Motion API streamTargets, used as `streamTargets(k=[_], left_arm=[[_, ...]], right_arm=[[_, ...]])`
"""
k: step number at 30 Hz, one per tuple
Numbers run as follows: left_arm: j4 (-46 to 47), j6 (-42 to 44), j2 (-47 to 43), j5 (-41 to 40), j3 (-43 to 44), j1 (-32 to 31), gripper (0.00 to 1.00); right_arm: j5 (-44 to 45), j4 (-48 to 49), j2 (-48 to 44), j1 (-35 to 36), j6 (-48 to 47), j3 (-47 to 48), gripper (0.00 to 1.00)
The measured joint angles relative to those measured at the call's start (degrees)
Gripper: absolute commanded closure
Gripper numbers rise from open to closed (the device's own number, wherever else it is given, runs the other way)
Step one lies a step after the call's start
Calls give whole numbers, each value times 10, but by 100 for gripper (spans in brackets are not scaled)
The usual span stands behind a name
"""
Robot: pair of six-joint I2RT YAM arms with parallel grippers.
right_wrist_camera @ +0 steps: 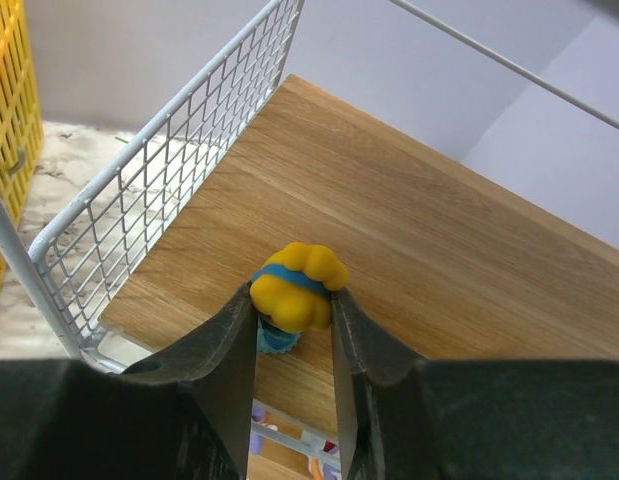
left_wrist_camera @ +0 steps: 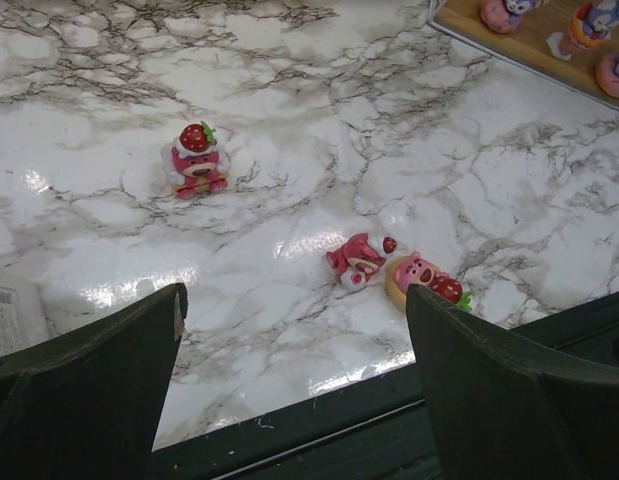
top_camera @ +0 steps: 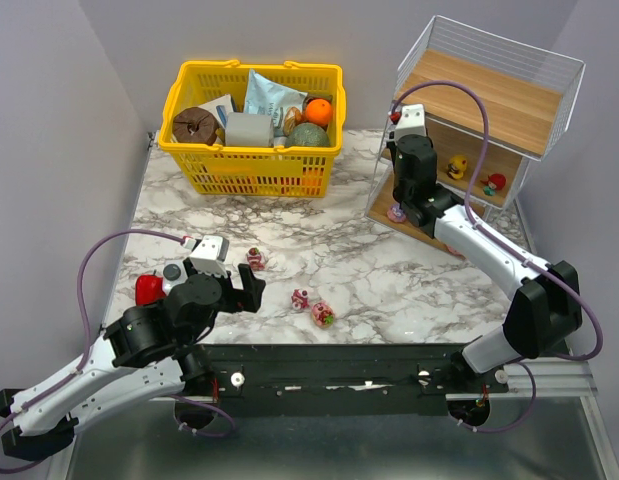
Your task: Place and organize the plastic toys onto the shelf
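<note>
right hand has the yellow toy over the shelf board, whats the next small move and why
Probably open the right hand further to leave the yellow toy on the wooden board. Its fingers are opening around the toy, which is over the board close to its edge. Whether the toy touches the wood yet cannot be told.

bright, even overhead light, soft shadows. glare patches shine on the marble table (left_wrist_camera: 119, 290). the right gripper (right_wrist_camera: 294, 310) fingers (right_wrist_camera: 214, 390) look sharp.

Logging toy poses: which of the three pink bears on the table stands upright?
The lone bear wearing a strawberry on its head; the other two bears lie toppled together.
</note>
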Motion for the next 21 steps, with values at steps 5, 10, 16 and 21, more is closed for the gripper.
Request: streamTargets(k=[5, 10, 16, 21], left_arm=[[0, 0, 2, 0, 0, 0, 1], [0, 0, 2, 0, 0, 0, 1], [0, 0, 2, 0, 0, 0, 1], [0, 0, 2, -1, 0, 0, 1]], right_arm=[[-1, -6, -2, 0, 6, 0, 52], [-1, -22, -2, 0, 14, 0, 47], [-1, -29, -2, 0, 19, 3, 42], [-4, -32, -2, 0, 25, 4, 27]])
